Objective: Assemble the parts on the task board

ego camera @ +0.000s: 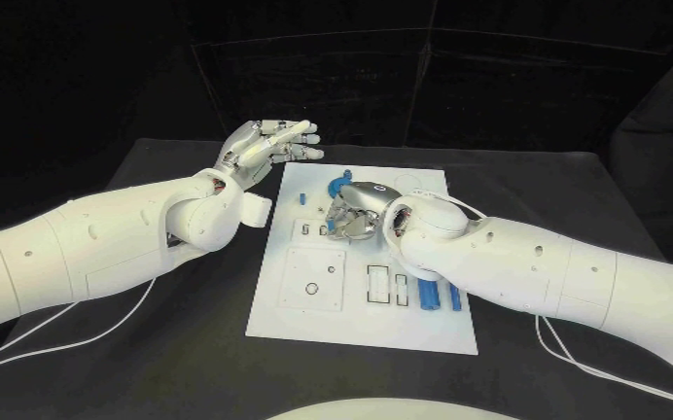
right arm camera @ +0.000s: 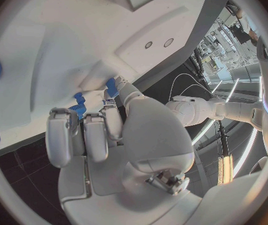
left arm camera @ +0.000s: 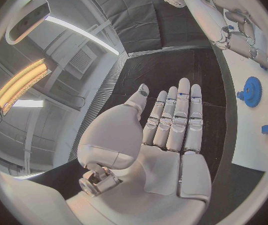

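The white task board point(ego camera: 316, 318) lies in the middle of the black table. A blue gear point(ego camera: 341, 187) stands near its far edge, also seen as the gear point(left arm camera: 252, 91) in the left wrist view. Two blue bars point(ego camera: 428, 296) lie at the board's near right. My right hand point(ego camera: 358, 216) is down on the board just in front of the gear, fingers point(right arm camera: 87, 135) curled; blue pieces point(right arm camera: 79, 104) show past the fingertips, and whether it grips one is hidden. My left hand point(ego camera: 266, 153) is raised beyond the board's far left corner, palm point(left arm camera: 165, 155) flat and bare.
The board has empty rectangular slots point(ego camera: 380, 284) and a square plate with a round hole point(ego camera: 314, 279) on its near half. A small blue piece point(left arm camera: 267, 129) sits on the board near the gear. Black table point(ego camera: 168, 342) surrounds the board.
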`<state>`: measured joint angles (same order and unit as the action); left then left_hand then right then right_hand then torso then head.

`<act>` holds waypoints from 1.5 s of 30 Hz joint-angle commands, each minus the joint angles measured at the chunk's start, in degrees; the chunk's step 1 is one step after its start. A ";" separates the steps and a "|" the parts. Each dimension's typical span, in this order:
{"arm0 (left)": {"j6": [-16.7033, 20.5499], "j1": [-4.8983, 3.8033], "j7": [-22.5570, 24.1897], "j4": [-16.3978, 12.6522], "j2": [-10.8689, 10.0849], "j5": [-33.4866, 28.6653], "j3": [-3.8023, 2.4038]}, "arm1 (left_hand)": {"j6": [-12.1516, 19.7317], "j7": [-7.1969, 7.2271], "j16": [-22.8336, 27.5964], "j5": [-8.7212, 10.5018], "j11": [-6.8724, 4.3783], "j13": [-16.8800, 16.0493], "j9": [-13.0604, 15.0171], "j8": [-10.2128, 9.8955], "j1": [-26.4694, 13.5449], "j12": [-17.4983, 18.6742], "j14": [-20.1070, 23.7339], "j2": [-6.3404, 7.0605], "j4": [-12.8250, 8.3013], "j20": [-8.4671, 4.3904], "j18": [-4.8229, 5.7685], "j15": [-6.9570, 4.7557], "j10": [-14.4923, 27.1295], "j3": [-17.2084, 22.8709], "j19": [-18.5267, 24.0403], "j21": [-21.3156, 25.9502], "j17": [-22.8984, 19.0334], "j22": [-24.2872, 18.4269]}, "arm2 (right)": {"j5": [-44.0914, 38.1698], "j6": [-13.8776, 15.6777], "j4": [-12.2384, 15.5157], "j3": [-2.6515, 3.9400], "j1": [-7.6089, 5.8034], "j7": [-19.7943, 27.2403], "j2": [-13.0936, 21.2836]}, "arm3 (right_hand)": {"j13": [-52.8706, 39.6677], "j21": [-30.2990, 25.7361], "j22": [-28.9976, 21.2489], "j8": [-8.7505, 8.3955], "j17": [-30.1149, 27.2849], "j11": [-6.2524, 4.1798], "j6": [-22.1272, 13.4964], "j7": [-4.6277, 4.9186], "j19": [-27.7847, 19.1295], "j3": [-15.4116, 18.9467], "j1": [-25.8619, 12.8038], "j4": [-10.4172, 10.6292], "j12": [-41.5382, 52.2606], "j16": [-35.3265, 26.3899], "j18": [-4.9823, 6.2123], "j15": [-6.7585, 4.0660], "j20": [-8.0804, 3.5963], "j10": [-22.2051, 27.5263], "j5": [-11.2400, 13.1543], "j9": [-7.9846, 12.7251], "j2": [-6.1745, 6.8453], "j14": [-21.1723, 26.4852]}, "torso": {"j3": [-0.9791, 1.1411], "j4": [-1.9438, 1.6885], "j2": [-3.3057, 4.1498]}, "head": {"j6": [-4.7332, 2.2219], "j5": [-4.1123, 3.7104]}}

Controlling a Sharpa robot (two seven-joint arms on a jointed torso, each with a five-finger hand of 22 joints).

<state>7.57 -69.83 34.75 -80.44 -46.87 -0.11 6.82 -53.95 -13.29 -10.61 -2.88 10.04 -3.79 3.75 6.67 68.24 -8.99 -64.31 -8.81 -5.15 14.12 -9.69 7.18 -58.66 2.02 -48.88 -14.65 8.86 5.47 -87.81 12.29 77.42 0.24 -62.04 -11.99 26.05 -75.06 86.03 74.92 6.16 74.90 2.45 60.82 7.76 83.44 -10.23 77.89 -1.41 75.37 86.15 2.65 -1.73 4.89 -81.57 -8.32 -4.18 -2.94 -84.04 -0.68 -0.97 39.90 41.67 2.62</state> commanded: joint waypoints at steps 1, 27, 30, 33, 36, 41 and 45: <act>-0.69 -0.10 0.19 -0.02 0.07 -0.08 -0.05 | 0.05 -0.15 0.29 -0.01 0.02 0.08 0.01 -0.22 0.35 0.40 -0.26 -0.37 -0.28 -0.13 -0.91 0.05 0.21 -0.04 -0.38 0.20 0.09 -0.05 | -1.47 -1.81 -0.03 -0.19 0.16 -0.86 0.26 | -2.13 0.26 6.60 0.17 6.86 -0.17 0.88 -0.62 0.16 -0.39 -0.78 -0.08 -0.37 -0.26 -0.65 0.08 -0.07 0.18 -0.26 -0.04 0.12 -4.22 | -0.04 -0.03 0.02 | 0.09 -0.04; -0.73 -0.10 0.13 0.01 0.01 -0.08 -0.05 | 0.06 -0.18 0.37 0.00 0.04 0.08 0.01 -0.25 0.31 0.41 -0.28 -0.39 -0.32 -0.12 -0.91 0.05 0.22 0.01 -0.40 0.25 0.11 -0.11 | -3.06 -2.56 0.42 -0.22 0.30 -2.16 0.38 | 0.13 0.08 6.33 -2.26 6.59 1.15 -3.04 0.90 -0.09 0.45 -4.27 0.82 -3.30 -0.47 -0.58 1.17 0.86 2.26 -1.67 0.42 4.21 -4.14 | -0.04 -0.07 0.02 | 0.26 -0.09; -0.74 -0.10 0.09 -0.07 0.00 -0.08 -0.05 | 0.06 -0.20 0.41 0.00 0.05 0.08 0.01 -0.27 0.21 0.42 -0.28 -0.44 -0.27 -0.12 -0.90 0.06 0.23 0.00 -0.42 0.27 0.12 -0.13 | -3.06 -2.44 0.42 -0.22 0.31 -2.26 0.36 | 0.26 0.08 6.34 -2.31 6.57 1.21 -3.26 0.96 -0.08 0.59 -4.45 0.94 -3.45 -0.49 -0.58 1.23 0.93 2.37 -1.76 0.41 4.37 -4.14 | -0.05 -0.09 0.02 | 0.36 -0.38; -0.76 -0.10 0.06 -0.12 -0.02 -0.08 -0.05 | 0.06 -0.20 0.41 0.00 0.05 0.08 0.01 -0.27 0.21 0.42 -0.28 -0.44 -0.27 -0.12 -0.90 0.06 0.23 0.00 -0.42 0.27 0.12 -0.13 | -3.07 -2.39 0.42 -0.22 0.31 -2.33 0.33 | 0.29 0.07 6.33 -2.33 6.52 1.24 -3.40 0.99 -0.09 0.66 -4.56 1.03 -3.47 -0.52 -0.58 1.27 0.97 2.39 -1.79 0.40 4.43 -4.12 | -0.04 -0.04 0.02 | 0.36 -0.42; -0.78 -0.10 0.04 -0.13 -0.02 -0.08 -0.05 | 0.06 -0.20 0.41 0.00 0.05 0.08 0.01 -0.27 0.21 0.42 -0.28 -0.44 -0.27 -0.12 -0.90 0.06 0.23 0.00 -0.42 0.27 0.12 -0.13 | -3.07 -2.28 0.43 -0.22 0.31 -2.43 0.31 | 0.33 0.09 6.37 -2.33 6.51 1.27 -3.49 1.01 -0.06 0.74 -4.69 1.14 -3.51 -0.52 -0.58 1.30 1.00 2.42 -1.78 0.38 4.47 -4.12 | -0.01 -0.04 0.01 | 0.36 -0.41; -0.81 -0.10 0.02 -0.13 -0.03 -0.08 -0.05 | 0.06 -0.20 0.41 0.00 0.05 0.08 0.01 -0.27 0.21 0.42 -0.28 -0.44 -0.27 -0.12 -0.90 0.06 0.23 0.00 -0.42 0.27 0.12 -0.13 | -3.07 -1.07 0.51 -0.22 0.32 -2.93 0.32 | 0.69 0.11 6.44 -2.36 6.39 1.41 -4.10 1.11 -0.01 1.09 -5.19 1.69 -3.94 -0.60 -0.60 1.42 1.17 2.77 -0.97 0.34 4.54 -4.09 | -0.03 -0.06 0.02 | 0.37 -0.46; -0.84 -0.10 -0.01 -0.11 -0.03 -0.08 -0.05 | 0.06 -0.20 0.41 0.00 0.05 0.08 0.01 -0.27 0.21 0.42 -0.28 -0.44 -0.27 -0.12 -0.90 0.06 0.23 0.00 -0.42 0.27 0.12 -0.13 | -3.07 0.85 0.63 -0.22 0.33 -3.55 0.33 | 1.39 0.07 6.39 -2.51 6.17 1.74 -6.07 1.42 -0.05 3.10 -6.96 3.35 -4.71 -0.75 -0.58 1.71 1.45 3.49 1.47 0.39 5.49 -4.03 | -0.01 -0.04 0.02 | 0.38 -0.47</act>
<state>7.45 -69.82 34.58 -80.47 -46.91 -0.11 6.82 -53.95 -13.29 -10.37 -2.88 10.04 -3.79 3.75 6.67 68.24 -8.66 -64.31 -8.81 -5.15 14.12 -9.69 7.18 -58.66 2.02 -48.88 -14.65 8.89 5.41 -90.51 11.95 78.03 0.16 -61.81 -13.98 26.33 -73.88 86.03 74.91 3.83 74.90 4.21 55.22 9.13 83.33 -7.72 71.48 1.70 70.89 85.62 2.64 -0.50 5.87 -78.38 -7.13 -3.84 2.53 -84.04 -0.70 -1.03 39.92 42.03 2.15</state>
